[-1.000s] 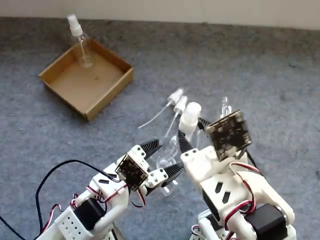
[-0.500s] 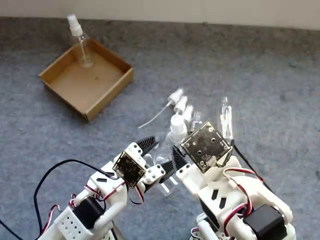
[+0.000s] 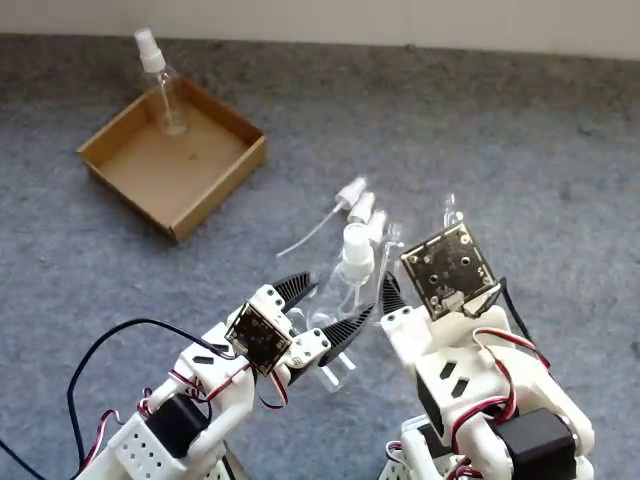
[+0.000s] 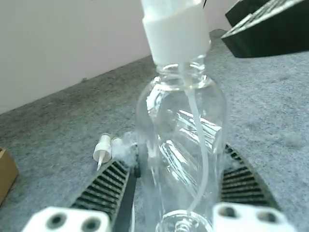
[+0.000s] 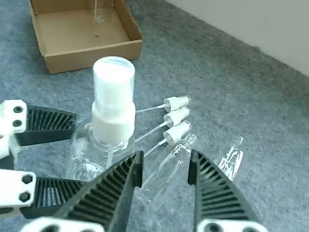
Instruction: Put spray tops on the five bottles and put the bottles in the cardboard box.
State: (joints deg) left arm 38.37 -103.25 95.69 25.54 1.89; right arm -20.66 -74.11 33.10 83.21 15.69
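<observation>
Two tools over grey carpet (image 3: pixel 500 150): left tool (image 4: pixel 178 186) clamped around upright bottle (image 4: pixel 181 125) wearing white spray top (image 5: pixel 113 96); right tool (image 5: pixel 166 159) parted just beside it.

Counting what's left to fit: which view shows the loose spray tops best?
Right wrist view: all three loose tops lie in the clear, tubes showing, beyond the bottle. High view shows them small, the nearest crowded by the bottle. Left wrist view catches two heads past the bottle's side.

clear bottle (image 3: pixel 350 288) with spray top (image 3: pixel 356 240) on stands upright, another capped bottle (image 3: pixel 166 98) sits in the cardboard box (image 3: pixel 222 192), three loose tops (image 3: pixel 361 208) lie nearby
</observation>
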